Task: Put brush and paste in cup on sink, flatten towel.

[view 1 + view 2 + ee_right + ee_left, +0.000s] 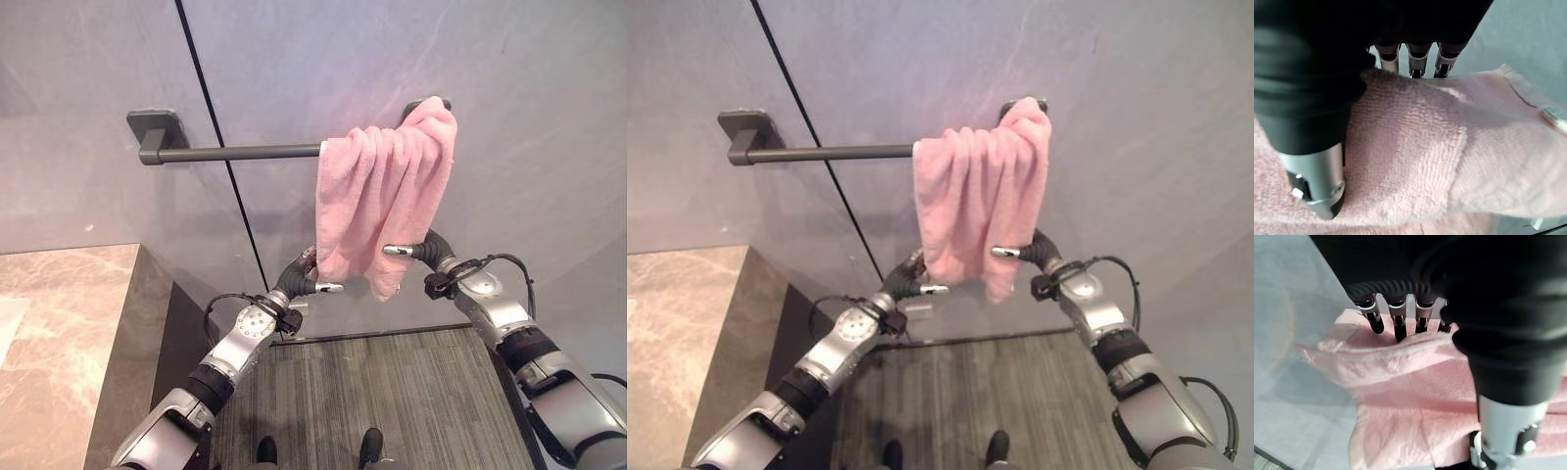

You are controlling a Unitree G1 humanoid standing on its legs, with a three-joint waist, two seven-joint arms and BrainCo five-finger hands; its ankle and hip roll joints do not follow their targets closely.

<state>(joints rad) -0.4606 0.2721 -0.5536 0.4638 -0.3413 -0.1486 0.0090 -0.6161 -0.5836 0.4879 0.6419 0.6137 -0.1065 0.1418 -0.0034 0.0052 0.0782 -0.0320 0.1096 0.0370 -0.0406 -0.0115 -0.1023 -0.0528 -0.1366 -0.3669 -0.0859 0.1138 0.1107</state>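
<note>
Pink terry towel (pixel 384 201) bunched toward the 3 o'clock end of a dark grey wall-mounted rail (pixel 235 152), hanging in thick folds rather than spread flat, so the flattening step looks not yet done. Left hand (pixel 306 277) raised to the towel's lower edge at about 7 o'clock of the cloth, thumb in front and fingers (pixel 1399 328) behind, still open at the hem; in the left wrist view fingertips tucked past the folded edge. Right hand (pixel 416 252) at the lower edge around 5 o'clock, thumb laid over the front of the cloth and fingers (pixel 1415 61) disappearing behind it, likewise open around the fabric. Both hands low and at opposite sides, probably to pull the folds apart along the rail. Rail bare from the middle to its 9 o'clock bracket, leaving room to spread. Beige marble bench (pixel 59 333) at 8 o'clock of the head view, well apart from the towel. Striped grey floor mat (pixel 392 392) below.
</note>
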